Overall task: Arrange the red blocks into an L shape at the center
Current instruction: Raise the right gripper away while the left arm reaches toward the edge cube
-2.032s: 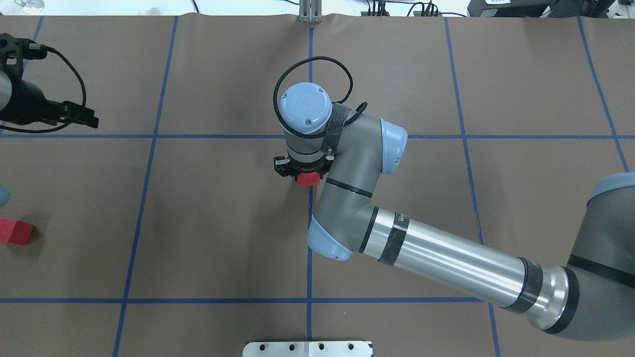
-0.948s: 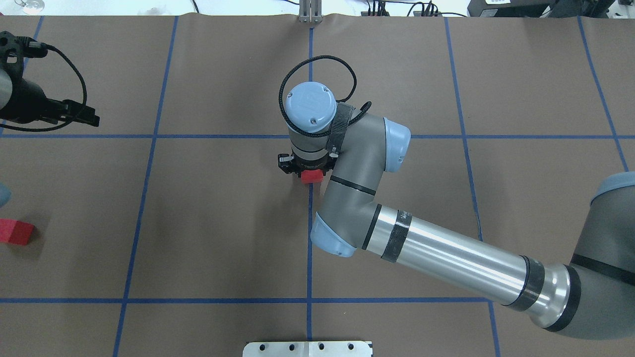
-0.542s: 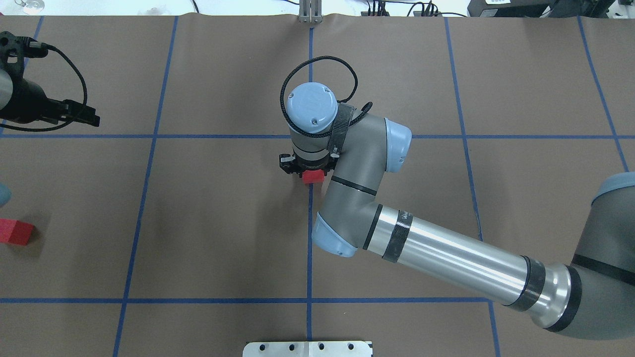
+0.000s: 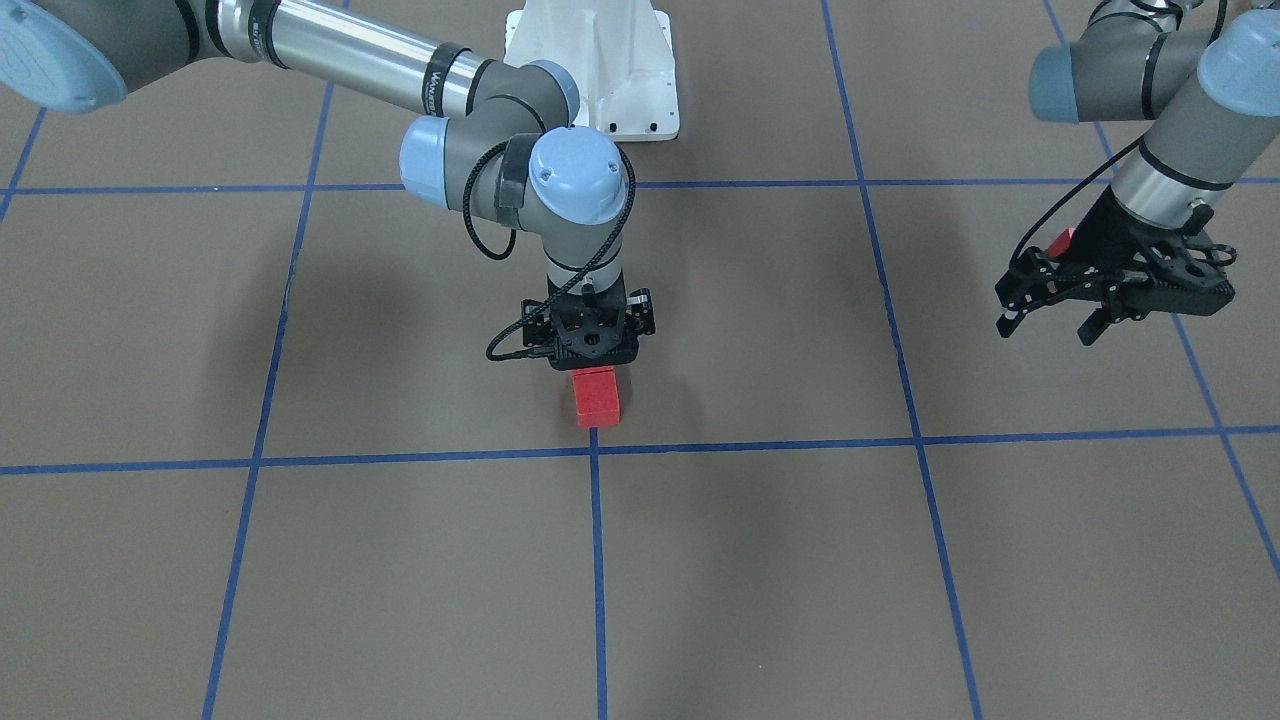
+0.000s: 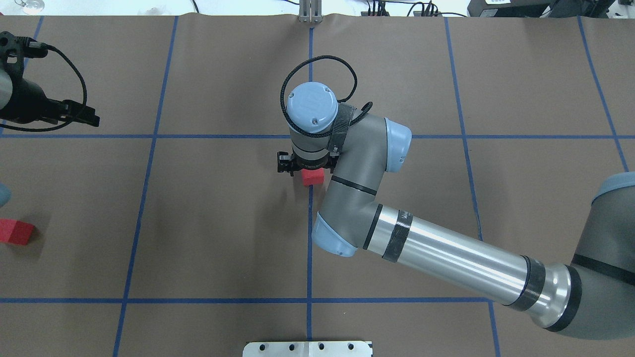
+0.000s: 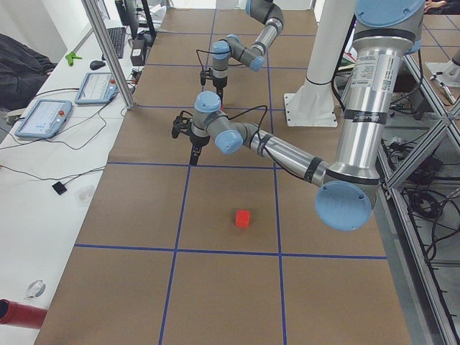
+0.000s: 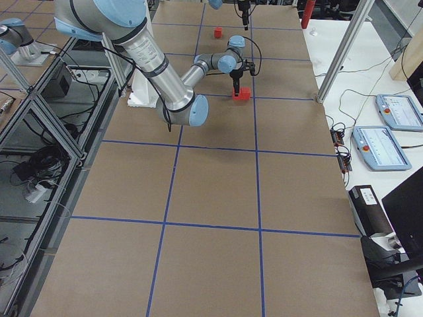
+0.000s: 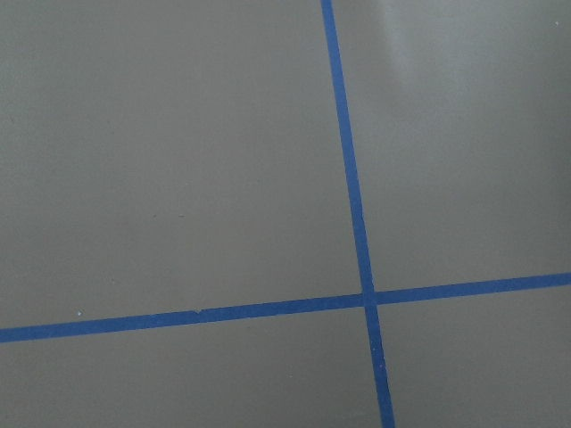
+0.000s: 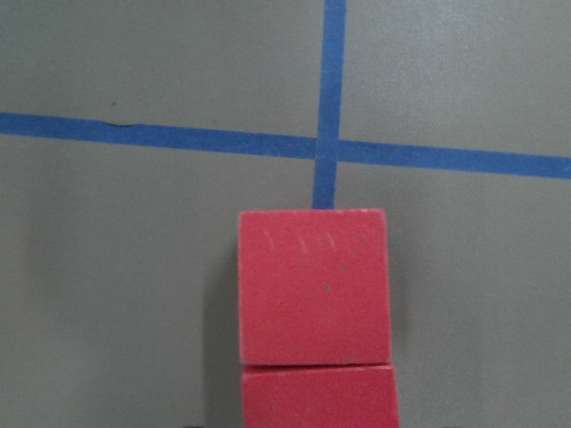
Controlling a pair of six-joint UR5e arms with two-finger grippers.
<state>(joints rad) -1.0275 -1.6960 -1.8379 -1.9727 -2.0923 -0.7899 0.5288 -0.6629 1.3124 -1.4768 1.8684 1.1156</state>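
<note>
Two red blocks lie end to end by the centre grid crossing. The right wrist view shows the far block [image 9: 314, 287] whole and the near block [image 9: 319, 397] at the frame's bottom edge. They show as red patches in the front view [image 4: 596, 398] and the overhead view [image 5: 313, 176]. My right gripper [image 4: 592, 360] points straight down over the near block. Its jaws stand a little wider than the block, so it looks open. A third red block [image 5: 16, 232] lies at the table's far left. My left gripper [image 4: 1050, 318] hovers open and empty above the table near it.
Brown paper with blue tape grid lines [image 5: 149, 136] covers the table. The robot's white base plate [image 4: 592, 70] stands at the near edge. Tablets and cables [image 7: 390, 129] lie beyond the table's far edge. A red cylinder [image 6: 18, 315] lies off the paper.
My right gripper has shifted a little to the right and away from the robot with a red block, setting it against the other. Its jaws look slightly wider now. The left arm barely moved.
</note>
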